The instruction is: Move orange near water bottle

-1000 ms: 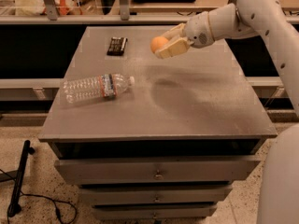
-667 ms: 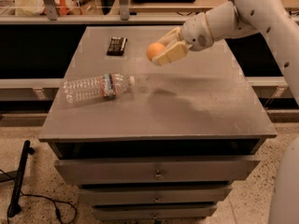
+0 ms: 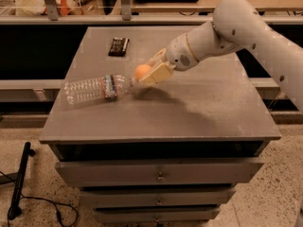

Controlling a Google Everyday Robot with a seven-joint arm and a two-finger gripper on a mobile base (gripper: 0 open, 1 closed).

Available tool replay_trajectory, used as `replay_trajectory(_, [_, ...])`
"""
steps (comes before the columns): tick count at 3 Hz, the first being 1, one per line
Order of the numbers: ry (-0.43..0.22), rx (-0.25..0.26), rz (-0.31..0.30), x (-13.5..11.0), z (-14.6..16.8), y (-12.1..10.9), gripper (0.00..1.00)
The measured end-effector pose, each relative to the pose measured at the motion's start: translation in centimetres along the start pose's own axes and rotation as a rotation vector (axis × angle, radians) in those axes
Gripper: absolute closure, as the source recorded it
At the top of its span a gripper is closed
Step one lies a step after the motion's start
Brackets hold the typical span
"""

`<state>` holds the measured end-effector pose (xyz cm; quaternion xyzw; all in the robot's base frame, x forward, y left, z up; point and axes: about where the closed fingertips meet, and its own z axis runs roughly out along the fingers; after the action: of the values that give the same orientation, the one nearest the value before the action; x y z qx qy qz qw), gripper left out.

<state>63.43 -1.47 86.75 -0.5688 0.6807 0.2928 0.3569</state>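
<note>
The orange point(image 3: 142, 72) is small and round, held between the pale fingers of my gripper point(image 3: 150, 72) just above the grey cabinet top point(image 3: 199, 108). The water bottle point(image 3: 94, 89) lies on its side at the left, clear and ribbed with a red, white and blue label, its cap end pointing right toward the orange. The gripper is shut on the orange right beside the bottle's cap end, low over the top. My white arm point(image 3: 222, 34) reaches in from the upper right.
A small flat black rectangular object point(image 3: 119, 46) lies at the back left of the cabinet top. Drawers point(image 3: 158, 176) are below the front edge. A shelf with clutter runs behind. A black cable lies on the floor at the left.
My gripper has carried the orange left and down, from the back middle of the top to right beside the bottle's cap end. The bottle has not moved.
</note>
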Motion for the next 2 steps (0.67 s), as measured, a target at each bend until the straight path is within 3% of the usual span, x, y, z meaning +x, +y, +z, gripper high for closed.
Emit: replay_trajectory(2, [0.059, 0.07, 0.018, 1.06, 2.01, -1.19, 1.0])
